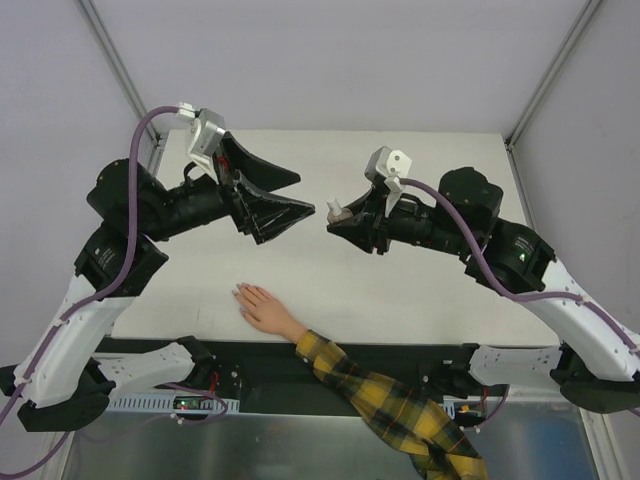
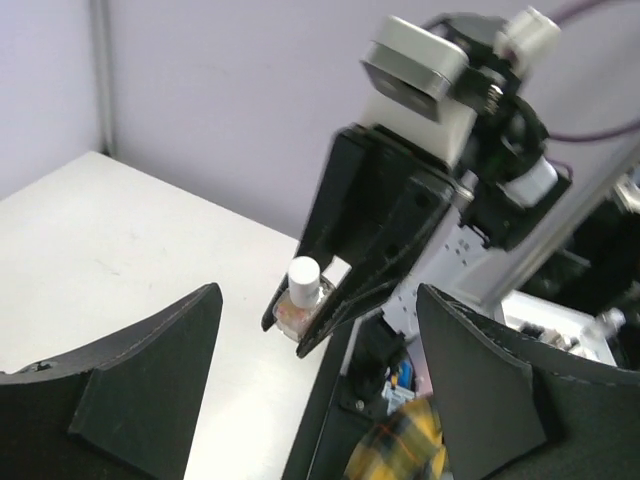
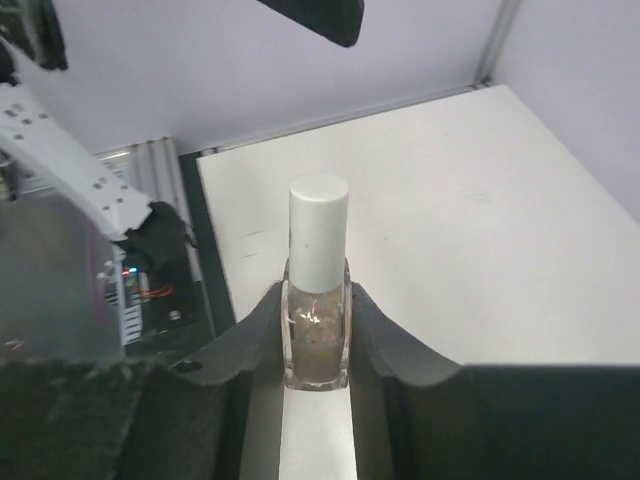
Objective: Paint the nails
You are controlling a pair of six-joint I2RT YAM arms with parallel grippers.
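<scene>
A small clear nail polish bottle [image 3: 317,320] with a white cap [image 3: 318,230] stands upright between the fingers of my right gripper [image 1: 332,224], which is shut on it above the table's middle. Facing it from the left, my left gripper [image 1: 305,195] is open with nothing between its fingers, a short gap from the bottle [image 2: 303,298]. The flesh-coloured mannequin hand [image 1: 266,311] lies flat near the front edge, below both grippers, in a yellow-and-dark plaid sleeve [image 1: 390,400]. Its nails [image 1: 240,293] point to the far left and are tiny in the top view.
The white table [image 1: 420,290] is bounded by pale walls and metal corner posts [image 1: 115,60]. A black rail [image 1: 250,365] with both arm bases runs along the near edge. The plaid sleeve [image 2: 405,445] crosses that rail.
</scene>
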